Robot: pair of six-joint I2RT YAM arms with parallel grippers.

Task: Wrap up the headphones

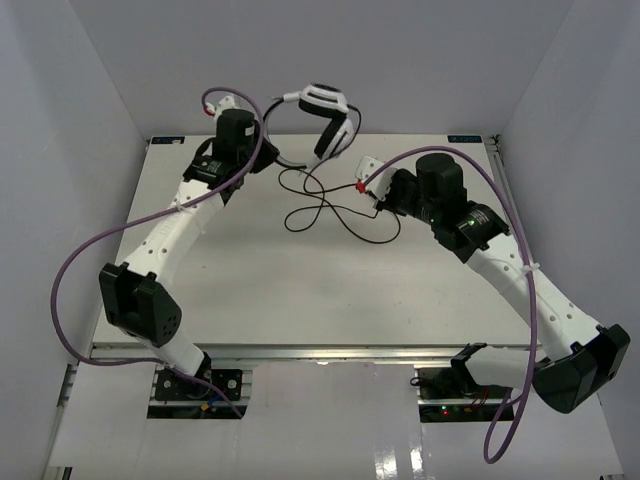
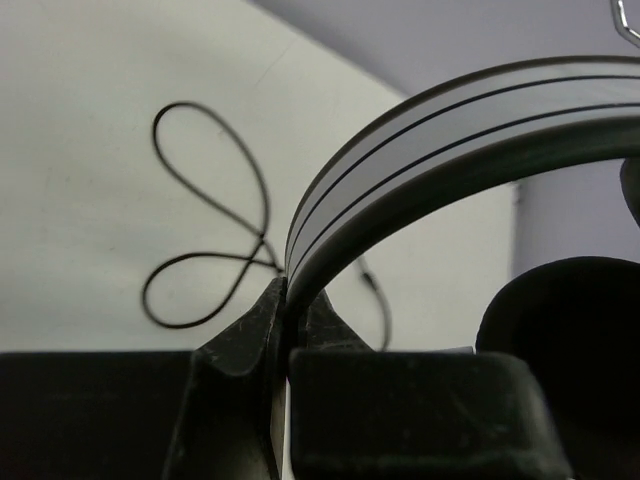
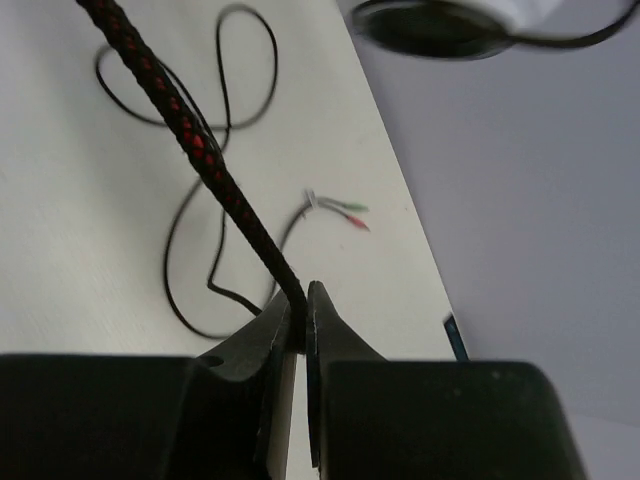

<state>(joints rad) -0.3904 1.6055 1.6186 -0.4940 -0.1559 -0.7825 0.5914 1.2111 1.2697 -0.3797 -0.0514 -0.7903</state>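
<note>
The headphones (image 1: 322,98) hang in the air over the table's far edge, with one ear cup (image 1: 330,140) pointing down. My left gripper (image 1: 255,118) is shut on the white, black-striped headband (image 2: 450,130), and a dark ear pad (image 2: 570,320) shows at its right. The thin black cable (image 1: 325,210) lies in loose loops on the table (image 1: 250,280) and also shows in the left wrist view (image 2: 215,215). My right gripper (image 1: 366,186) is shut on a braided black-and-red stretch of the cable (image 3: 190,140), held above the table. The small coloured plugs (image 3: 345,212) lie on the table beyond it.
Grey walls close in the table on the left, right and back. Thick purple arm cables (image 1: 90,250) arc beside both arms. An ear cup (image 3: 440,20) hangs at the top of the right wrist view.
</note>
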